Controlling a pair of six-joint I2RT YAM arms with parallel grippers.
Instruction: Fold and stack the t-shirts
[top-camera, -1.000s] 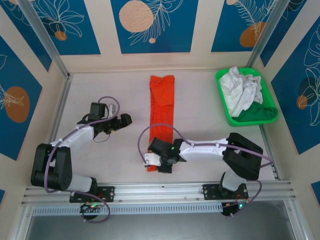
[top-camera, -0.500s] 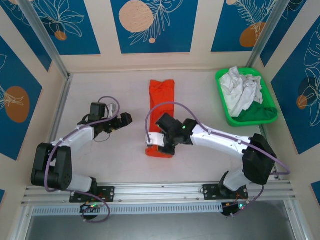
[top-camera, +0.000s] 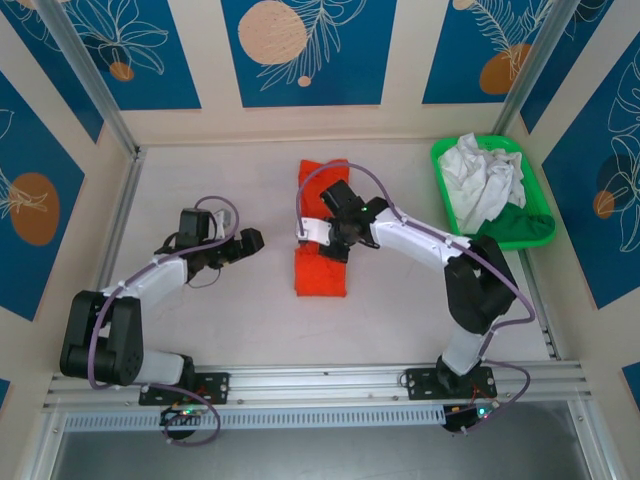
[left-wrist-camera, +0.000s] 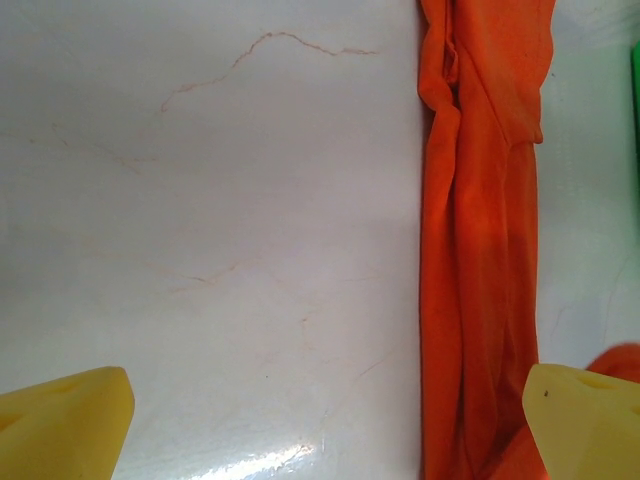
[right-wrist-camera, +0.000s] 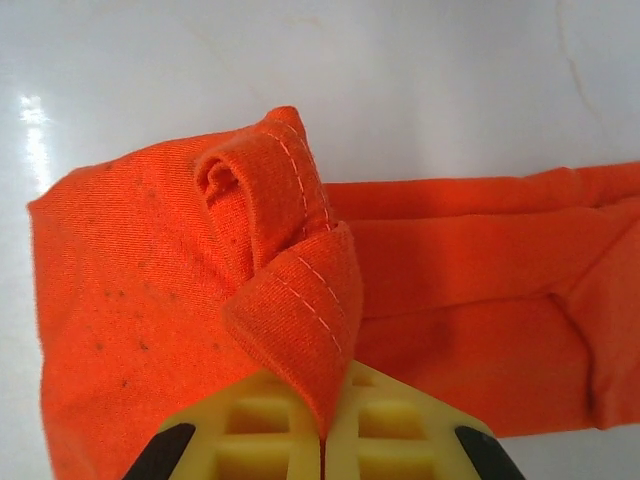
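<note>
The orange-red t-shirt (top-camera: 321, 268) lies mid-table, folded into a long strip running away from the arms. The right wrist view adds what the overhead view hides: a stitched hem fold (right-wrist-camera: 300, 300) is pinched between the closed yellow jaws of the right gripper (right-wrist-camera: 322, 425). That arm stretches forward and left over the strip. The left gripper (top-camera: 248, 240) hovers over the bare table (top-camera: 220, 320) beside the shirt, its fingers (left-wrist-camera: 60, 420) spread wide with nothing between them. The white t-shirt (top-camera: 485, 180) sits crumpled in the green tray (top-camera: 522, 224).

A green plastic tray (top-camera: 522, 226) sits at the far right corner of the pale, faintly veined desk (top-camera: 220, 170). Blue wall panels (top-camera: 340, 50) printed with orange discs and white leaf outlines enclose the desk on its far, left and right sides. Slanted metal posts (top-camera: 90, 80) stand at the far corners.
</note>
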